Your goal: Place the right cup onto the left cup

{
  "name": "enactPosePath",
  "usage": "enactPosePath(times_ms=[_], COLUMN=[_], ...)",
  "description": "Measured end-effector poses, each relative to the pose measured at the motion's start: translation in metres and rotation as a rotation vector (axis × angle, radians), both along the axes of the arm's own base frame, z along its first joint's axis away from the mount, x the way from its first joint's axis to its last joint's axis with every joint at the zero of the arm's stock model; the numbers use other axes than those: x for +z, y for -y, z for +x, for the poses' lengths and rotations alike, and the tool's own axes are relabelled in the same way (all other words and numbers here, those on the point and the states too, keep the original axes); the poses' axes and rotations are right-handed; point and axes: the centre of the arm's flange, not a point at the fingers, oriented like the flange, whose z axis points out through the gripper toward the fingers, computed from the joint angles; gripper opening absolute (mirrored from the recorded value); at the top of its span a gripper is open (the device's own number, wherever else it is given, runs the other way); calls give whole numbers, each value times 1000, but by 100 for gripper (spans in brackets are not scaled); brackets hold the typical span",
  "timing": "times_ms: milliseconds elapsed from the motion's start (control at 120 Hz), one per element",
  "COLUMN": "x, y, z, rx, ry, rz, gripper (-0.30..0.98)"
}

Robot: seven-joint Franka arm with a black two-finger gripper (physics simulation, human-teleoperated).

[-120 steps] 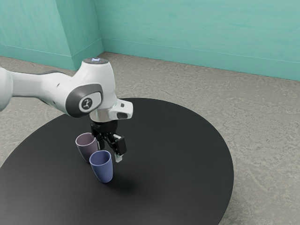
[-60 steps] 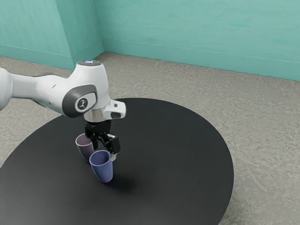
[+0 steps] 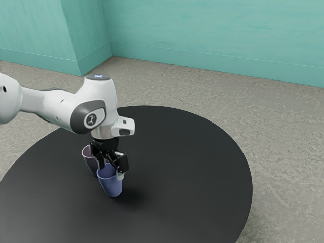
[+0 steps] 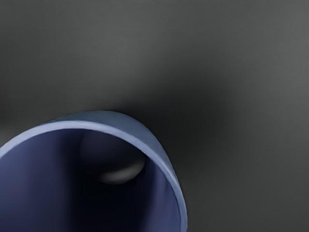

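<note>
The black gripper (image 3: 111, 170) points down at the rim of the blue cup (image 3: 111, 187) in the exterior view, its fingers apart. One fingertip is by the rim on the exterior view's right; the other is partly hidden at the cup's far side. The blue cup stands upright on the table. Close behind it, toward the exterior view's left, stands the mauve cup (image 3: 90, 163), partly covered by the hand. In the wrist view, the hand looks down into the blue cup (image 4: 29, 193), close beneath it.
Both cups stand on a round black table (image 3: 187, 177), whose curved edge runs round behind the arm and along the exterior view's right. Beyond are a grey floor (image 3: 283, 136) and teal walls (image 3: 212, 30).
My hand has moved toward the exterior view's left and then down, bringing the open fingers to the blue cup's rim. Both cups stay where they were.
</note>
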Motion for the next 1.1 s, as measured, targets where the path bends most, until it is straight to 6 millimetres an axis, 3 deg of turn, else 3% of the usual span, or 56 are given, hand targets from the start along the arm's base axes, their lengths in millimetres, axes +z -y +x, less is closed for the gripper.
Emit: enactPosePath(times_ms=[292,633,1100], x=[-5,-24,-30], y=[15,11,13], z=[3,8,9], rx=[-65,-91,-109], ry=[19,9,10], rz=[-5,-12,-17], gripper=[69,68,29])
